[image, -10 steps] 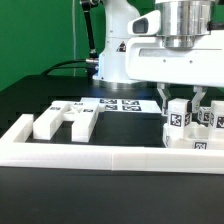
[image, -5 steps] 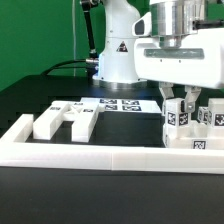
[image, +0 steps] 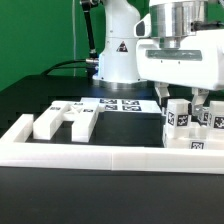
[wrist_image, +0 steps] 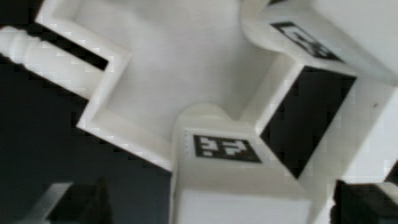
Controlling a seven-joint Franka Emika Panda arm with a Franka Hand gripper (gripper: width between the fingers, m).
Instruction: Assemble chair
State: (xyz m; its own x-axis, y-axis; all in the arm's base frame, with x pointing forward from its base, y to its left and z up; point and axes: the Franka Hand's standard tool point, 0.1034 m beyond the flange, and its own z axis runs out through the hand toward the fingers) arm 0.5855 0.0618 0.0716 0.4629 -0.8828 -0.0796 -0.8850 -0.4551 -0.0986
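Hanging over the exterior view's right end of the table [image: 25,105], the jaws stand wide. Their fingers [image: 162,96] flank an upright square leg [image: 178,122] without pressing on it, and a sliver of gap shows on each side, so nothing is held. The leg bears a black-and-white tag near its top. It rises from a cluster of chair parts [image: 205,135] just behind the border wall [image: 90,152], with other tagged blocks of that cluster just beside it, toward the exterior view's right.

In the wrist view the same leg [wrist_image: 222,185] fills the middle with its tag facing the camera. Behind it lies the flat seat plate [wrist_image: 160,80]. A second tag [wrist_image: 302,40] shows on what seems to be another leg, though the blur leaves that uncertain.

Well apart, toward the exterior view's left, a single frame of two bars joined by a crosspiece lies flat on the table. The marker board [image: 125,104] lies behind it, in front of the robot arm's base [image: 118,60].
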